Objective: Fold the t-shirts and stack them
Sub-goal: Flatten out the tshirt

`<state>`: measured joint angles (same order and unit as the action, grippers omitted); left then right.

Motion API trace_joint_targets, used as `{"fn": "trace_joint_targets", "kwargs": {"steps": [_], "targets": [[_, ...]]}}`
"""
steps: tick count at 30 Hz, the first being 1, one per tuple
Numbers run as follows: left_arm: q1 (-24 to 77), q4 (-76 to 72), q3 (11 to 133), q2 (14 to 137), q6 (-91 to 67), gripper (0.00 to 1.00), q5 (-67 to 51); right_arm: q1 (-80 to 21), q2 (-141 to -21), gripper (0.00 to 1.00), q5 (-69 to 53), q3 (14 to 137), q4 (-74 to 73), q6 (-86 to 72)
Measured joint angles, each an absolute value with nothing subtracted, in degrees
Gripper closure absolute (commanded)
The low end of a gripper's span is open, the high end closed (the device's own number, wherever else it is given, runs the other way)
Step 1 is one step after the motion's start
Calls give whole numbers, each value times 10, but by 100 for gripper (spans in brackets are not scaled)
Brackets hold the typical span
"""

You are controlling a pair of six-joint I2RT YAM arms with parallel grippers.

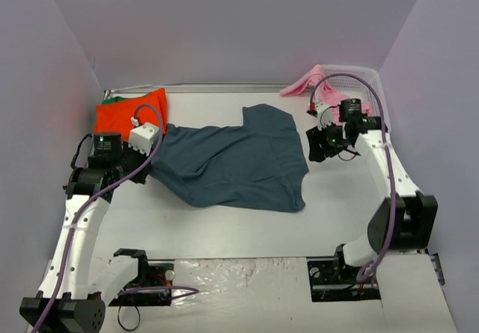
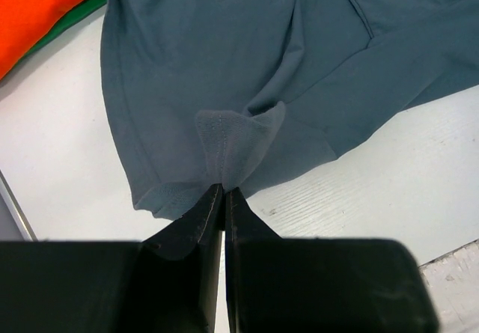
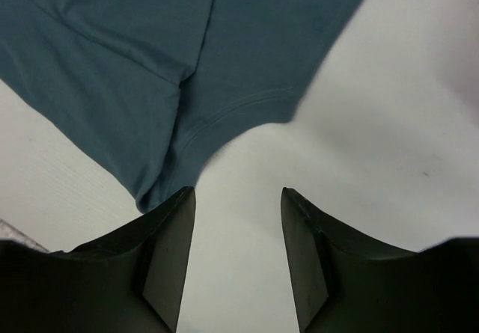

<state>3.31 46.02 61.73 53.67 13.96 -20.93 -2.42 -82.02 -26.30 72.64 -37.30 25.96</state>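
Left pincer (image 2: 223,191): I saw it clamped on a fold of the slate-blue t-shirt (image 1: 239,161), which lay mid-way across the desk (image 1: 224,232).
Right pincer (image 3: 238,194): its jaws stood apart and empty, just beside that shirt's right edge.
Orange-red t-shirt (image 1: 133,112): it lay in the far-left corner.

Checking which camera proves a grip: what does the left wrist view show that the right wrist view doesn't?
Only the left wrist view: the left gripper shut on a pinched fold at the edge of the slate-blue t-shirt, plus the orange-red t-shirt lying over the green t-shirt in the corner. Only the right wrist view: the right gripper open, holding nothing, over bare table. Both: the slate-blue t-shirt lying on the white table.
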Motion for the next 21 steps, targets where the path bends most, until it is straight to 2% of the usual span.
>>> {"fn": "trace_joint_targets", "kwargs": {"steps": [2, 6, 13, 21], "targets": [[32, 460, 617, 537, 141, 98, -209, -30, -883, 59, -291, 736, -383, 269], [29, 456, 614, 537, 142, 98, -209, -64, -973, 59, -332, 759, -404, 288], [25, 453, 613, 537, 142, 98, -209, -147, -1036, 60, -376, 783, -425, 303], [24, 451, 613, 537, 142, 98, -208, -159, -1092, 60, -382, 799, -428, 307]]}}
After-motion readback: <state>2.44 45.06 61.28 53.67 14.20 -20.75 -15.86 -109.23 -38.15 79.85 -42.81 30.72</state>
